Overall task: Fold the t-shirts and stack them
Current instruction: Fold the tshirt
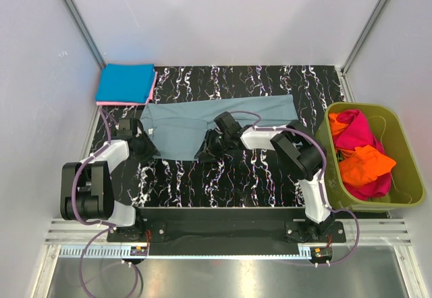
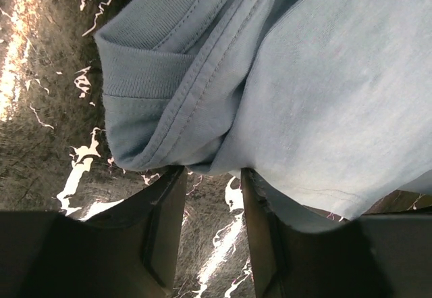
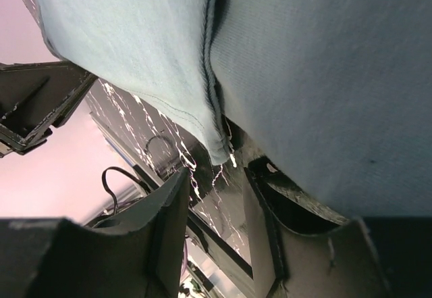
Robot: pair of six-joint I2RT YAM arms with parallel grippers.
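Grey-blue shirt spread flat just left of the tub; left gripper at the hem far from the tub, right gripper nearer it, both half-open, nothing pinched; best to bite the hem fully, close both together and lift level.

Top camera looking down from high above near edge, covering whole tabletop. Both wrist cameras sitting very near grey-blue shirt; all three views sharing it.
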